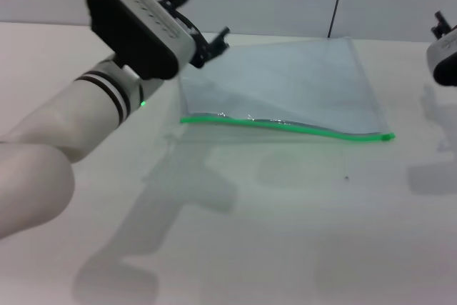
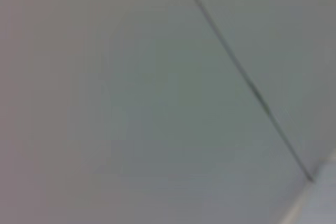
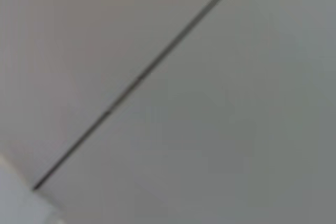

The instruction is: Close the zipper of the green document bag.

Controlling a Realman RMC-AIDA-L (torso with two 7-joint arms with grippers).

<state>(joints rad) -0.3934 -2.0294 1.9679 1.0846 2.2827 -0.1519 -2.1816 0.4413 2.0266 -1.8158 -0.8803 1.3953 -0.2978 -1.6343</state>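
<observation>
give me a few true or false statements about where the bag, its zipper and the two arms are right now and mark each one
1. The green document bag lies flat on the table. True.
2. The zipper runs along the bag's far edge. False: it edges the side nearest the robot.
3. The left gripper hangs near the bag's far left corner. True.
4. The right gripper grips the zipper. False: it sits at the right edge of the head view, away from the bag.

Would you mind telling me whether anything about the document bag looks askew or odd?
The green document bag lies askew on the table, and its zipper runs wavy rather than straight, its plastic rippling slightly there. Nothing looks damaged.
</observation>
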